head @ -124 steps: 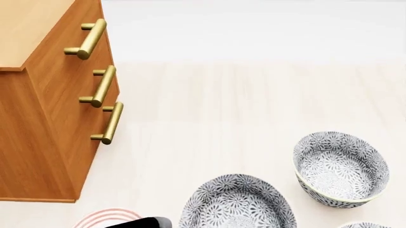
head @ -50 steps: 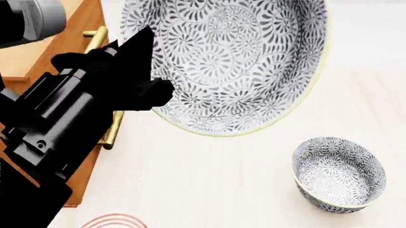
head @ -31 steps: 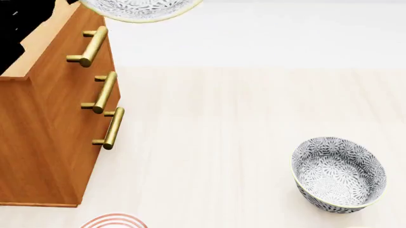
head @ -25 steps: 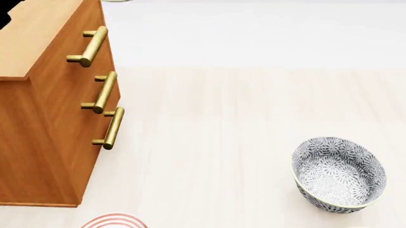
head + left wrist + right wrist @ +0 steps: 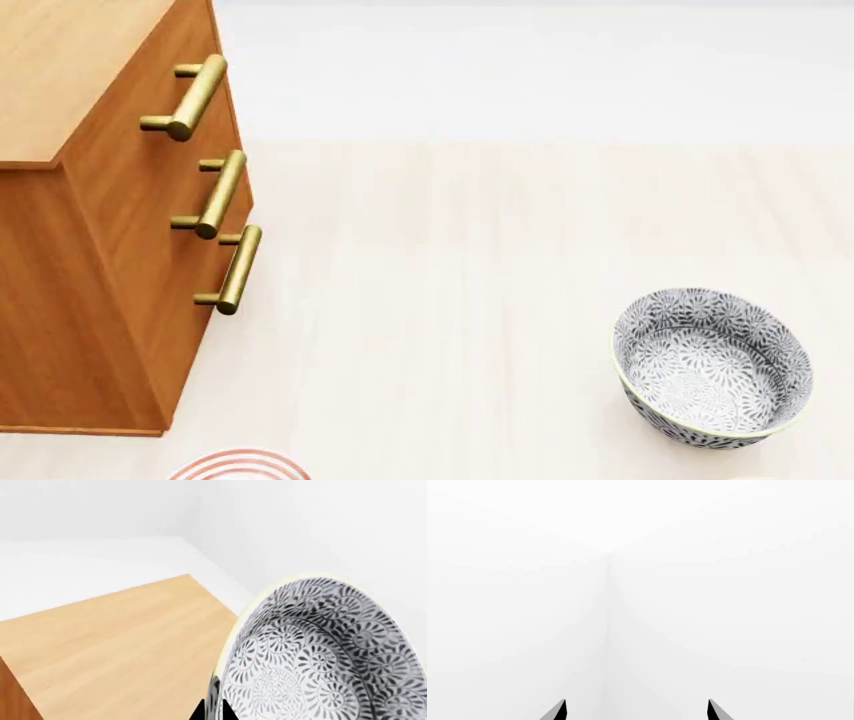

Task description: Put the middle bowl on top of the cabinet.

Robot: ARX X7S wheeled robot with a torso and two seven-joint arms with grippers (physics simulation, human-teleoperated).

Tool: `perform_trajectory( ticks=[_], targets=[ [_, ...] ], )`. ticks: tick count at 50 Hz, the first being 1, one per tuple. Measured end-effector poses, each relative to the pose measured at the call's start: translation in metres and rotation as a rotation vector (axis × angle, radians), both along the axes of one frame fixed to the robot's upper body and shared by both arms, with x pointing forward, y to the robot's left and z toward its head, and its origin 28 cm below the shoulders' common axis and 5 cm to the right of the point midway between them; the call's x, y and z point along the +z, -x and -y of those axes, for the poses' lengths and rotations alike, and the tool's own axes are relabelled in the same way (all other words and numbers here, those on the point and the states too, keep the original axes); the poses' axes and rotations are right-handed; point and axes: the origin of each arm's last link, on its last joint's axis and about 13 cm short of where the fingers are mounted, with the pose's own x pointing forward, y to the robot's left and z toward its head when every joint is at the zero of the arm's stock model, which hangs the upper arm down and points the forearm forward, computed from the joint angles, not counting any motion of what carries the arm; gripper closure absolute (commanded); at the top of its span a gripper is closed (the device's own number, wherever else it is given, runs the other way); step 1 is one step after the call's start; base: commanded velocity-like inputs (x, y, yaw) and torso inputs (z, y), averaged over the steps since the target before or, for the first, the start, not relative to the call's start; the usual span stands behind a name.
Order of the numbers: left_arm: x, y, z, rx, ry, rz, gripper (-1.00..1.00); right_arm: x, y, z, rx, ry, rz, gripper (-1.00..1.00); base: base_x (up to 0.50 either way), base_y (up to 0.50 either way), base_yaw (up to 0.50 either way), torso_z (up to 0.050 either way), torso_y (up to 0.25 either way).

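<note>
In the left wrist view the middle bowl (image 5: 320, 655), white with a dense dark-grey petal pattern, hangs tilted on edge. My left gripper (image 5: 213, 712) is shut on its rim, one dark fingertip on each side of the wall. Beneath it lies the flat orange-brown top of the cabinet (image 5: 113, 645). The head view shows the cabinet (image 5: 94, 260) at the left with its three brass handles, but neither the held bowl nor either arm. My right gripper (image 5: 636, 710) is open, nothing between its fingertips, facing a bare white wall corner.
Another patterned bowl (image 5: 714, 365) stands on the pale wooden floor at the lower right of the head view. A red-ringed white plate (image 5: 240, 466) peeks in at the bottom edge, near the cabinet's foot. White walls stand behind the cabinet.
The left arm has lifted the bowl from the floor, past the cabinet front and up out of the head view. The bowl at the right has not moved.
</note>
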Motion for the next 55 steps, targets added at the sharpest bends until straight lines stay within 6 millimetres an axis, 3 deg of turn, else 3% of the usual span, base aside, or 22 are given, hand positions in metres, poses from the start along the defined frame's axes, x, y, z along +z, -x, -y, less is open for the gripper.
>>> perform_trajectory(
  ticks=[14, 27, 38, 55],
  targets=[
    [-0.017, -0.036, -0.025, 0.148, 0.019, -0.08, 1.0, -0.002, -0.003, 0.001, -0.001, 0.001, -0.002, -1.0, 0.0, 0.0, 0.0, 0.0, 0.001],
    [-0.035, -0.058, -0.045, 0.242, 0.054, -0.15, 1.0, -0.003, -0.003, 0.001, -0.002, 0.004, -0.005, -1.0, 0.0, 0.0, 0.0, 0.0, 0.0],
    [-0.054, -0.067, -0.06, 0.305, 0.08, -0.209, 1.0, -0.003, -0.002, 0.0, -0.003, 0.007, -0.008, -1.0, 0.0, 0.0, 0.0, 0.0, 0.0],
    [-0.058, -0.068, -0.068, 0.322, 0.108, -0.205, 1.0, -0.002, -0.002, 0.0, 0.0, 0.01, -0.012, -1.0, 0.0, 0.0, 0.0, 0.0, 0.0]
  ],
)
